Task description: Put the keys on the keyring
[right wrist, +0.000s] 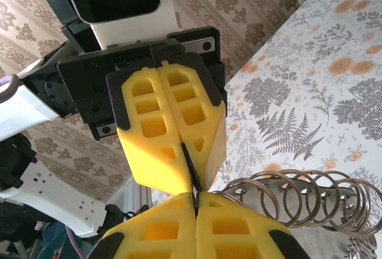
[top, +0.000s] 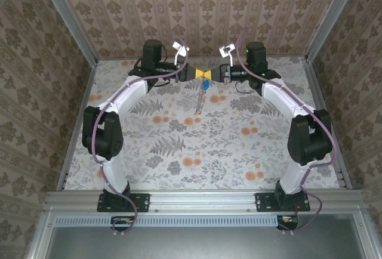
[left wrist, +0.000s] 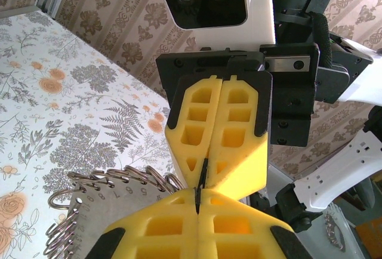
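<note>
The left arm rises from its base at 7 o'clock, bends at the elbow and reaches across to 12 o'clock of the table (top: 149, 151). There the left gripper (top: 200, 73) is clenched, its yellow fingers pressed flat together. In its wrist view a thin dark sliver of metal shows in the seam of its tips (left wrist: 197, 204).

At the centre, the keyring (top: 199, 101) hangs in the air below the two tips toward 6 o'clock, a string of wire rings (left wrist: 122, 181) (right wrist: 298, 190). The keys (top: 205, 84), with their blue head, dangle just under the meeting point, touching the ring's upper part.

The right arm mirrors the left from 5 o'clock. The right gripper (top: 212, 73) is also clamped, tip to tip with the left, on the same sliver (right wrist: 194, 202).

I judge this the threading step: both tools pinch the ring's wire. Whether the keys are already on the loop is too small to tell. Next calls for a tiny twist or slide along the wire without either grip slipping.
</note>
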